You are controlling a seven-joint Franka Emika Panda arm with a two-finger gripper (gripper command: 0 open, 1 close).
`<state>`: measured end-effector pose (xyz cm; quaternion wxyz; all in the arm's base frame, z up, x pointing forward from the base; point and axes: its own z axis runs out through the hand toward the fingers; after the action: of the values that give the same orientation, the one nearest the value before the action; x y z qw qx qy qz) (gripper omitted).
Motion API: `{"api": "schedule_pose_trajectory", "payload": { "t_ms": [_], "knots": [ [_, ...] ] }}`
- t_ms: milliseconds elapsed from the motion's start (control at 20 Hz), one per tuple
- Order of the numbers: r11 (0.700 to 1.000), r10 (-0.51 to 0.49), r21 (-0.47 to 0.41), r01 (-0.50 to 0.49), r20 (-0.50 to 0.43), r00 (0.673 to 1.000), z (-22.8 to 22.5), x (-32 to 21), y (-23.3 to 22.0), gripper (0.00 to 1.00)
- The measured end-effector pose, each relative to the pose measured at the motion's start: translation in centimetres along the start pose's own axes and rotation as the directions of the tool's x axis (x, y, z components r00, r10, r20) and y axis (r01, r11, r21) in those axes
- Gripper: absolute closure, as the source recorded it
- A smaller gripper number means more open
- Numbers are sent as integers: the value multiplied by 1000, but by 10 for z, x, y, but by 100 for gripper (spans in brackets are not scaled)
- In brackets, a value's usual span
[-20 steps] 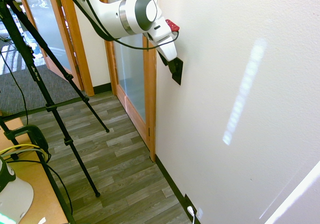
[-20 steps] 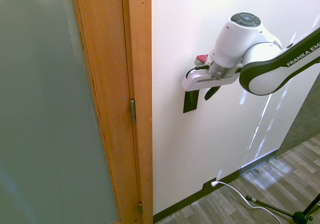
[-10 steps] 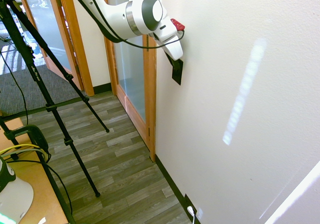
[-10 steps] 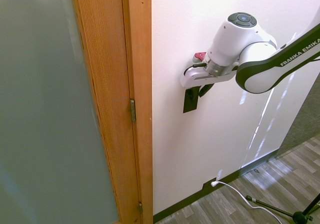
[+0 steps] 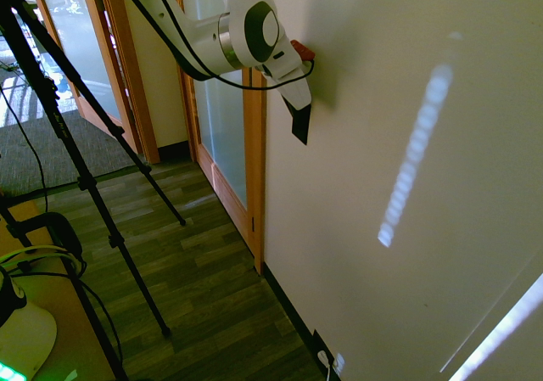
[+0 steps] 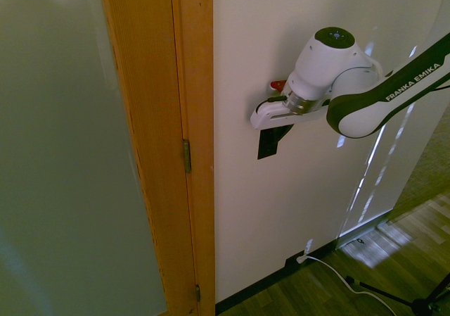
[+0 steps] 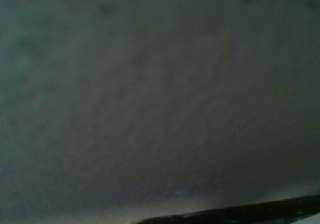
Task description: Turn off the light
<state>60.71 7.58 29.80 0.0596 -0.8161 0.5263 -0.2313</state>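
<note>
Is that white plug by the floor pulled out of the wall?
No, the white plug sits against the dark outlet plate low on the wall.

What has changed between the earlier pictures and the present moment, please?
The room has darkened, with the wall and floor dimmer. The gripper has closed and shifted slightly towards the door frame, ending at the black switch plate. The plate, the door frame and the white plug stayed put.
</note>
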Motion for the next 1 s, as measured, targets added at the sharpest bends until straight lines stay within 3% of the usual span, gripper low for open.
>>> {"api": "schedule_pose_trajectory", "payload": {
  "t_ms": [1000],
  "knots": [
    [1000,-4,-12,4,16,1000,11,-1,2,100]
  ]
}}
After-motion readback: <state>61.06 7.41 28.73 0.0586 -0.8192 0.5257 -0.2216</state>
